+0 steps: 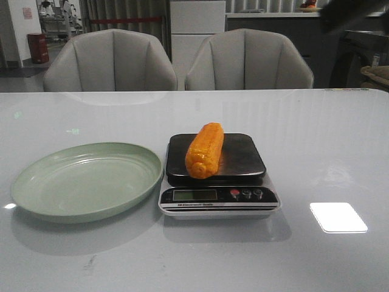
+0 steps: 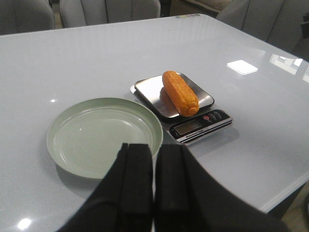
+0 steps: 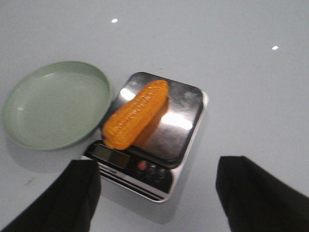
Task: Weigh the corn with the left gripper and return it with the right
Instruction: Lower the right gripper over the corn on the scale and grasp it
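The orange-yellow corn (image 1: pixel 205 149) lies on the steel pan of a small kitchen scale (image 1: pixel 240 159) at the table's middle, untouched; it also shows in the left wrist view (image 2: pixel 180 93) and the right wrist view (image 3: pixel 136 113). An empty green plate (image 1: pixel 42 176) sits just left of the scale. My left gripper (image 2: pixel 154 159) is shut and empty, held back above the plate's near rim (image 2: pixel 104 174). My right gripper (image 3: pixel 159 179) is open wide and empty, high up to the right of the scale. Only my right gripper shows in the front view.
The scale's display and buttons (image 1: pixel 246 194) face the near edge. Two grey chairs (image 1: pixel 109 61) stand behind the table's far edge. A bright light patch (image 1: pixel 338 217) reflects off the glossy white tabletop at the right.
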You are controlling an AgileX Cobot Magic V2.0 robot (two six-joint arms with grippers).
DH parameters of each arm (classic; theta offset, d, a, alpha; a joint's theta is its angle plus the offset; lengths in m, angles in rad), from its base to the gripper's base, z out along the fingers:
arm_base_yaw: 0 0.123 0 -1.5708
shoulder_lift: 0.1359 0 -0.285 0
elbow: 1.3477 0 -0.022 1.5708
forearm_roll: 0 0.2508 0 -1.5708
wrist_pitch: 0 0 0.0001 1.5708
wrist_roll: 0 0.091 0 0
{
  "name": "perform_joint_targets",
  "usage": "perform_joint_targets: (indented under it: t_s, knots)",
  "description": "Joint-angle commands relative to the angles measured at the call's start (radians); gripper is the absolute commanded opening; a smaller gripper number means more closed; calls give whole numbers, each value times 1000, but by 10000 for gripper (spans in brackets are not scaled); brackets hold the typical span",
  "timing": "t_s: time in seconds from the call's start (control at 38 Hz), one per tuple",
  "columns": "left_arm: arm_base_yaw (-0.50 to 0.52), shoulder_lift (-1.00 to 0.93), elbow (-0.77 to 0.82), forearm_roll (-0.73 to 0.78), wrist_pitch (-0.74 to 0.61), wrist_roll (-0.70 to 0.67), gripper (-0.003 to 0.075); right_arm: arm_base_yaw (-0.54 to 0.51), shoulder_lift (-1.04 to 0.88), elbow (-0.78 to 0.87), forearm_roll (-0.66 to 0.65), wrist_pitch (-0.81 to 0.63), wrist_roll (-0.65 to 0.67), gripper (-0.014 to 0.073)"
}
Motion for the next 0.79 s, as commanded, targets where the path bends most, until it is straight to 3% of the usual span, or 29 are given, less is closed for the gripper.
perform_joint_targets:
  t_s: [0.0,0.11,0.26,0.55,0.76]
  knots:
    - [2,10,-26,2,-70,2,114,39,112,-157,34,27,33,602]
    - [2,10,-26,2,-70,2,114,64,247,-299,34,119,49,590]
    - [2,10,-26,2,-70,2,114,93,436,-505,24,227,175,560]
    - [2,10,-26,2,-70,2,114,152,741,-818,-208,471,491,552]
    - [2,10,-26,2,-70,2,114,153,870,-892,-223,558,664,552]
